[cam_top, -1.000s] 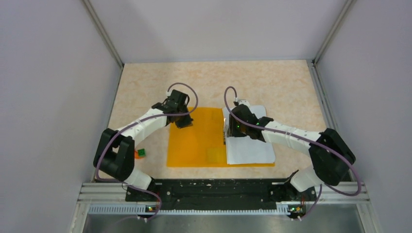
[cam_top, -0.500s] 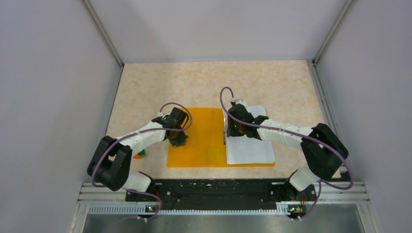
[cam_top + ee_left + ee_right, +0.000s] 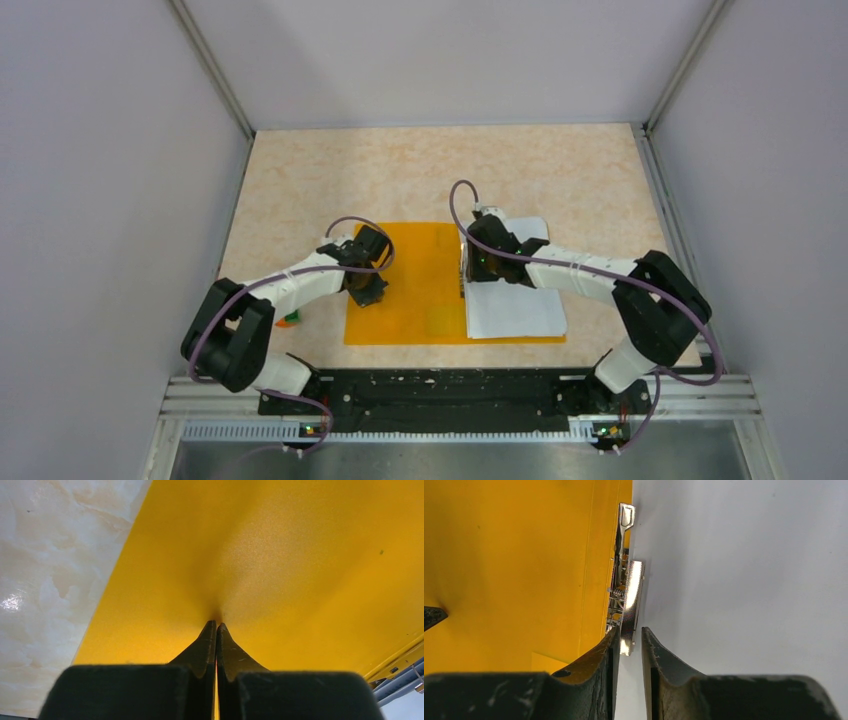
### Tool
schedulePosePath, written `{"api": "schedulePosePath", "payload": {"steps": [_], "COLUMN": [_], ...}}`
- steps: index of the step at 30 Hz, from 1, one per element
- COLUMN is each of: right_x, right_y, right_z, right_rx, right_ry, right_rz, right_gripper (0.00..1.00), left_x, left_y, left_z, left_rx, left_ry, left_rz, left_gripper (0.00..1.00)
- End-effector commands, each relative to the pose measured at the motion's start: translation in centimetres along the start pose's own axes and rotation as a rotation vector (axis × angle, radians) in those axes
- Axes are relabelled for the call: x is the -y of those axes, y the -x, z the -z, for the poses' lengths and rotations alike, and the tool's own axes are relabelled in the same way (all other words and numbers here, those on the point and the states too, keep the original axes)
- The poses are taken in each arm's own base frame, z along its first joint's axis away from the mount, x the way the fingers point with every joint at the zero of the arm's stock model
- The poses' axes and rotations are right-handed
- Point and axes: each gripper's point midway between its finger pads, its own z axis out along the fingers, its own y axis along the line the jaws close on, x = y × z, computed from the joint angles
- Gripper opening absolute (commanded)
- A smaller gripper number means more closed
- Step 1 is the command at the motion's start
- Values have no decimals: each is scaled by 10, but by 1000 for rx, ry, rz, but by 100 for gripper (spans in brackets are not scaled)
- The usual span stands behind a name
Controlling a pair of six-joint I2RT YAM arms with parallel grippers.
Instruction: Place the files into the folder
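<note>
The folder (image 3: 420, 290) lies open near the arm bases, a white sheet (image 3: 515, 305) already on its right half, the left gripper (image 3: 216, 625) shut and pressing its left flap, the right gripper (image 3: 630, 632) narrowly parted at the metal clip (image 3: 626, 605), so securing and closing seem left.

The left arm (image 3: 290, 283) reaches forward and inward from its base, elbow bent out to the left, wrist tipped down. The left gripper (image 3: 216, 625) has its fingers pressed together, tips touching; whether anything thin is nipped between them is hard to tell. The right arm (image 3: 585, 272) stretches low towards the middle, and the right gripper (image 3: 629, 630) points down with a narrow gap between its fingers
</note>
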Motion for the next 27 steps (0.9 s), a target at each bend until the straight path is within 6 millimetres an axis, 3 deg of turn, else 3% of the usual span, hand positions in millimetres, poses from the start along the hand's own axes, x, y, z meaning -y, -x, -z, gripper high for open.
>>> {"api": "schedulePosePath", "payload": {"steps": [1, 16, 27], "right_x": [-17, -22, -21], "right_y": [16, 6, -7], "right_z": [-1, 0, 1], "right_rx": [46, 35, 33], "right_ry": [37, 22, 30], "right_rz": [5, 27, 8], "right_gripper": [22, 9, 8], "left_x": [-16, -20, -18], "left_y": [-5, -9, -11], "left_z": [-10, -13, -15], "left_rx": [0, -13, -22], "left_ry": [78, 95, 93], "left_rz": [10, 28, 34], "left_gripper": [0, 0, 0]}}
